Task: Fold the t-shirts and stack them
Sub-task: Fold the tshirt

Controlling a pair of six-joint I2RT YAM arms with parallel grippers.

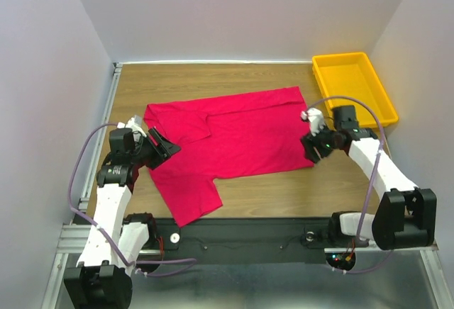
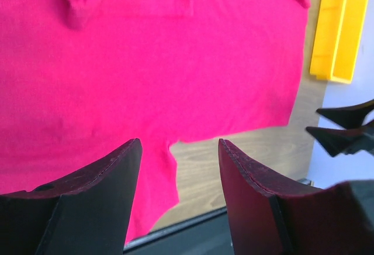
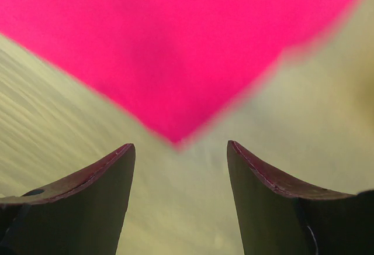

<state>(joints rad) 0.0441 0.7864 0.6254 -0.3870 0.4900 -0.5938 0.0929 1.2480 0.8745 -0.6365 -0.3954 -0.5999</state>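
so we've got the crimson t-shirt [image 1: 241, 135] spread on the wooden table [image 1: 284, 192], one sleeve sticking out on its near side, the far-left sleeve looks folded in. left gripper [image 1: 164, 146] sits at the shirt's left edge, jaws apart, nothing in them. right gripper [image 1: 314, 149] hovers at its near-right corner, also wide and empty, probably lining up a fold. yellow tray [image 1: 317, 75] is beyond the shirt's far-right corner.

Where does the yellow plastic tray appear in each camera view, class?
Top external: yellow plastic tray in the upper right.
Left wrist: tray at the upper right edge.
Right wrist: not in it.
Shared landmark: the crimson-red cotton t-shirt, seen in all three.
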